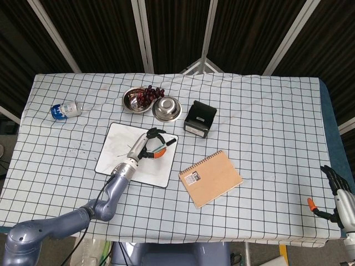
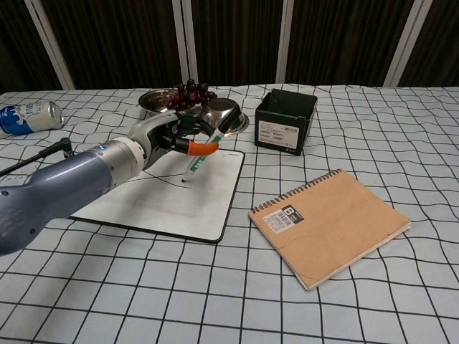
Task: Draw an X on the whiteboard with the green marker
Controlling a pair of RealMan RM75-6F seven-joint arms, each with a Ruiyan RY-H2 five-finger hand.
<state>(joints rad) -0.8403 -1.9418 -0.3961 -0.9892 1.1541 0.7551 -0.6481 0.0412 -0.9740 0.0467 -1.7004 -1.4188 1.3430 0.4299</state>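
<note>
The whiteboard [image 1: 113, 158] [image 2: 143, 208] lies left of the table's centre, with thin crossing lines on it partly hidden by my left arm. My left hand [image 1: 146, 145] [image 2: 166, 135] holds the green marker [image 1: 161, 148] [image 2: 203, 152] tilted, cap end up and to the right. Its tip sits on or just above the board near the board's right part. My right hand [image 1: 338, 194] rests off the table's right edge, fingers apart and holding nothing; the chest view does not show it.
Two metal bowls [image 1: 166, 108] [image 2: 224, 115] stand behind the board, one with dark grapes [image 2: 191, 91]. A black box [image 1: 199, 118] [image 2: 286, 120] stands to their right. A brown spiral notebook [image 1: 211, 178] [image 2: 331, 225] lies right of the board. A can [image 1: 65, 109] [image 2: 29, 117] lies far left.
</note>
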